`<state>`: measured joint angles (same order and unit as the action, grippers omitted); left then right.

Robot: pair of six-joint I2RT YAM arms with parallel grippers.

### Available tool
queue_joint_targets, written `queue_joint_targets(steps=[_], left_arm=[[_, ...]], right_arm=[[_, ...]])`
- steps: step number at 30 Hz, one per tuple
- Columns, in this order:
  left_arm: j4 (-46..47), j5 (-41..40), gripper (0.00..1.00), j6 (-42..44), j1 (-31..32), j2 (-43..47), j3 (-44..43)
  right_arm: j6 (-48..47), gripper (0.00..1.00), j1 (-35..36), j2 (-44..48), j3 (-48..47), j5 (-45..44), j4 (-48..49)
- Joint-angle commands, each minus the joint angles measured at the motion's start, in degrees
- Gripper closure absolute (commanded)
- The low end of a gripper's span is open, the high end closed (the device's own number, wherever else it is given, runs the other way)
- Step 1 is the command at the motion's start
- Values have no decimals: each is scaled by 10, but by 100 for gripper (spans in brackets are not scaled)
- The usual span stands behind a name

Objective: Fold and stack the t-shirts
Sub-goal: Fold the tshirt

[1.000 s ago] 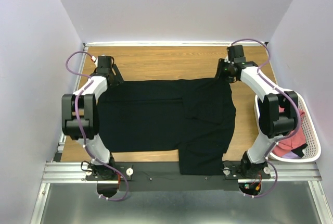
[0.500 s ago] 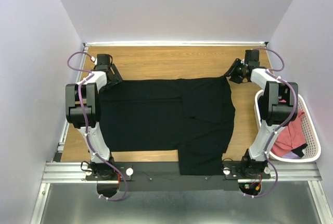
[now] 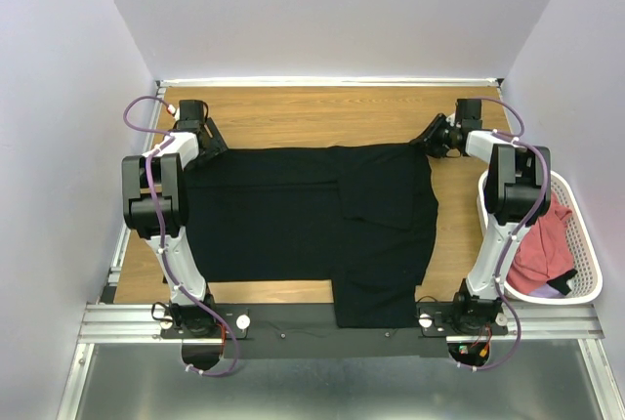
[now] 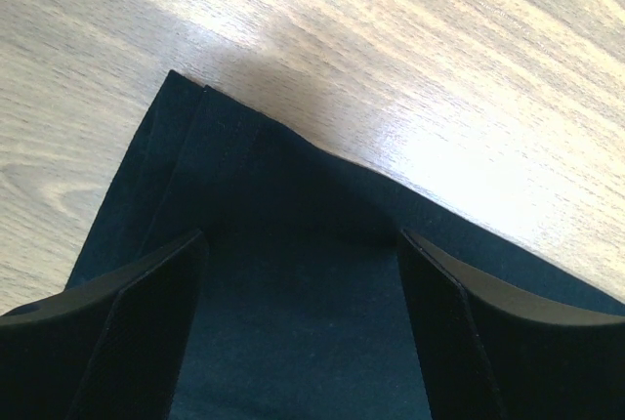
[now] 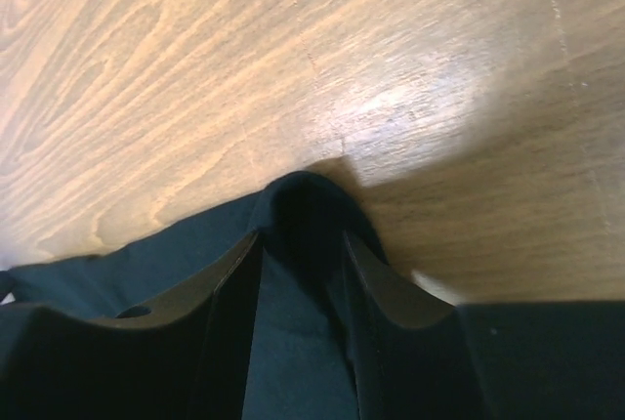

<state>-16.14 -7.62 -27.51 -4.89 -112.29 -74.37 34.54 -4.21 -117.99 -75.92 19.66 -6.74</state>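
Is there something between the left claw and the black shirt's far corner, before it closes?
Nothing visible. The left claw hangs open directly over the black shirt at its corner, with bare cloth between its two fingers. Only the table lies beyond the hem.

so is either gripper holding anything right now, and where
Right gripper is still closing on the plain black cloth t-shirt at its far right corner; left gripper is open, holding nothing.

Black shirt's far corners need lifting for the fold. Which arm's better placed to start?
Right. The right gripper is closing on a bunched far corner of the black t-shirt; the left gripper stands wide open over its flat corner, holding nothing.
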Motion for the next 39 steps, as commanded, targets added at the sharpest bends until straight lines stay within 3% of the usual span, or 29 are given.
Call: queue_joint_targets(steps=[1,7,13,20,23,30,39], left_arm=[[-16,12,14,-2,-7,-30,3],[-16,11,14,-3,-7,-30,3],[-17,9,14,-2,-8,-33,1],[-23,8,14,-4,-11,-38,-1],[-24,12,14,-4,-13,-42,-2],[-27,30,14,-14,-16,-50,-13],[-60,33,15,-24,-2,-95,-110]], right_arm=[[16,54,-5,-15,-12,29,18],[15,55,-5,-2,-12,43,30],[23,64,-6,-18,-17,35,30],[34,90,-19,-24,-9,13,33],[40,95,-33,-18,0,-3,34],[26,96,-51,-30,-19,-22,33],[-11,96,-65,-91,-117,-19,29]])
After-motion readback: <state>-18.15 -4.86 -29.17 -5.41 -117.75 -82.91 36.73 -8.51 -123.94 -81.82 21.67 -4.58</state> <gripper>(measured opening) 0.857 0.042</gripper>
